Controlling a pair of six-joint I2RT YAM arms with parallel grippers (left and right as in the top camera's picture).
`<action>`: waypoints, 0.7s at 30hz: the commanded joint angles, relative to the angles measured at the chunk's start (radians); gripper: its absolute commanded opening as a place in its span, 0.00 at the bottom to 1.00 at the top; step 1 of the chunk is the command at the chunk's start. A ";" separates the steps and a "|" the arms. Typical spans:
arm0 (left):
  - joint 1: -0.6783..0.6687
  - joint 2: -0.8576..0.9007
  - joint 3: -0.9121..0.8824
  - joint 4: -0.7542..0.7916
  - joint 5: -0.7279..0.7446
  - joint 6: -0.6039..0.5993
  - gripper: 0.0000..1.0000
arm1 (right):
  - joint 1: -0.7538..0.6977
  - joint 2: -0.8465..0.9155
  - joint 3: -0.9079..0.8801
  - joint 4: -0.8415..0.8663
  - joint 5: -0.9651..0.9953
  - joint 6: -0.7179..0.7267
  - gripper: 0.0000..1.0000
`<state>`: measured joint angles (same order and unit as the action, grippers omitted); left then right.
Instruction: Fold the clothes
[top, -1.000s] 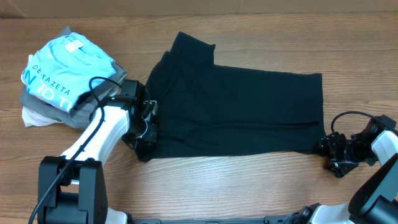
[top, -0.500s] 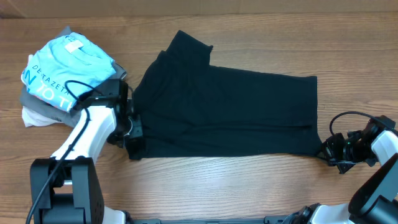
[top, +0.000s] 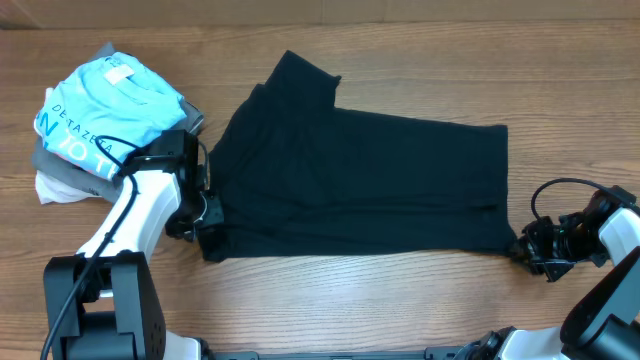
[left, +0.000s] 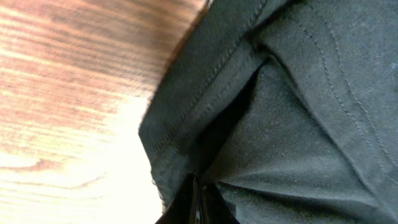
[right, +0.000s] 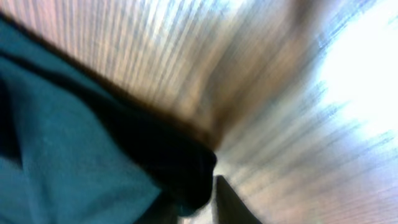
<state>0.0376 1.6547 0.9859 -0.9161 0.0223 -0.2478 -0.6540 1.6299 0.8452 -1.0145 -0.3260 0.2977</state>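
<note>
A black garment (top: 370, 180) lies spread flat across the middle of the wooden table, one sleeve pointing toward the far edge. My left gripper (top: 207, 232) is shut on its near left corner; in the left wrist view the closed fingertips (left: 196, 186) pinch the hemmed black cloth (left: 298, 124). At the near right corner sits my right gripper (top: 522, 248). The blurred right wrist view shows a bunched tip of the dark cloth (right: 62, 143) caught between the two fingers of that gripper (right: 202, 199).
A stack of folded clothes stands at the far left: a light blue printed shirt (top: 105, 110) on top, a grey piece (top: 60, 160) and a white one (top: 50, 188) below. Bare wood (top: 380, 300) runs along the near edge.
My left gripper has moved left with the near left corner, drawing the garment wider and its right edge slightly left. The right gripper has closed in on the near right corner.
</note>
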 joint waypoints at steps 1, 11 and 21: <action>0.013 -0.021 -0.006 -0.013 -0.030 -0.025 0.20 | -0.004 -0.018 0.027 -0.009 0.029 -0.016 0.39; -0.002 -0.094 0.151 -0.153 0.051 0.036 0.58 | -0.002 -0.035 0.100 0.067 -0.049 0.008 0.50; -0.037 -0.121 0.339 0.037 0.391 0.143 0.88 | 0.077 -0.064 0.190 0.241 -0.335 -0.040 0.50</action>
<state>0.0235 1.5330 1.3083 -0.9180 0.2890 -0.1390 -0.6228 1.5864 1.0138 -0.8055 -0.5365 0.2825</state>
